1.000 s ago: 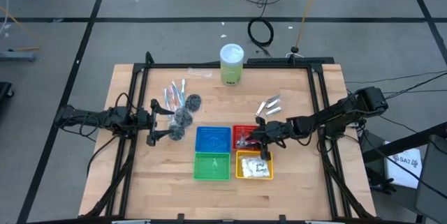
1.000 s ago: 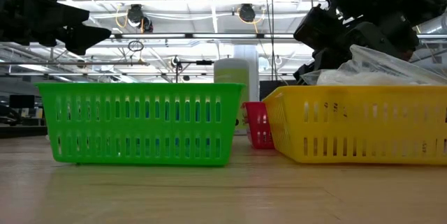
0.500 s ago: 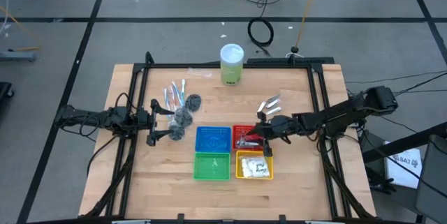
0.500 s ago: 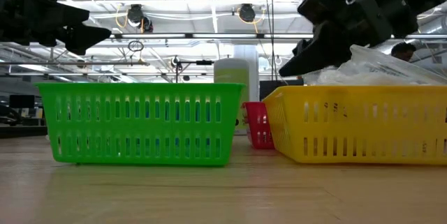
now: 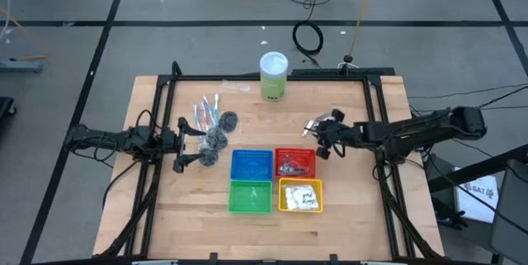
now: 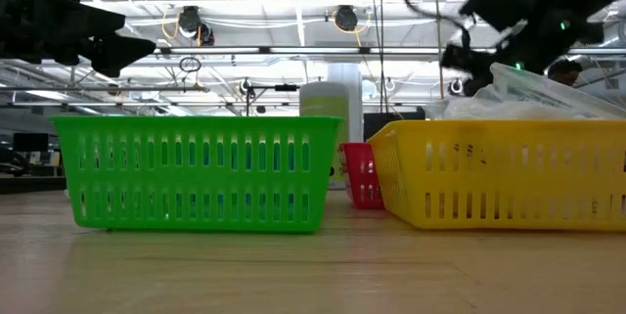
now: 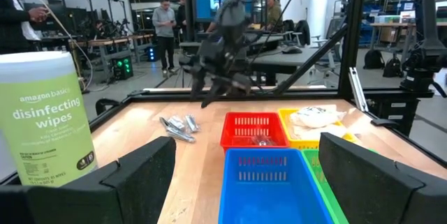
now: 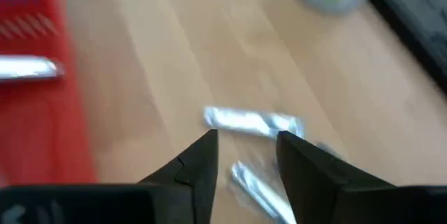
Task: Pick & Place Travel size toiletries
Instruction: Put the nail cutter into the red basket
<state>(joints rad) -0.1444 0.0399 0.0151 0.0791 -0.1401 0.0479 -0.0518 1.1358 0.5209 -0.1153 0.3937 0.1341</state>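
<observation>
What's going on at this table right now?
A two-armed robot is sorting small toiletries into coloured baskets. The right gripper hangs over the silver foil tubes on the bare wood beside the red basket, jaws open and empty. A few tubes already lie in the red basket, and white sachets fill the yellow basket. The left gripper waits, jaws open, by the dark grey puffs and wrapped sticks.

The right arm reaches in from the right edge of the table, stretched nearly straight and low, its wrist pointing leftward. The right gripper (image 5: 324, 137) carries nothing; its two dark fingers (image 8: 198, 165) stand a narrow gap apart, tips angled down toward the table. The left arm lies folded at the left edge, the left gripper (image 5: 180, 144) spread wide, fingers (image 7: 143, 172) far apart, nothing between them.
</observation>
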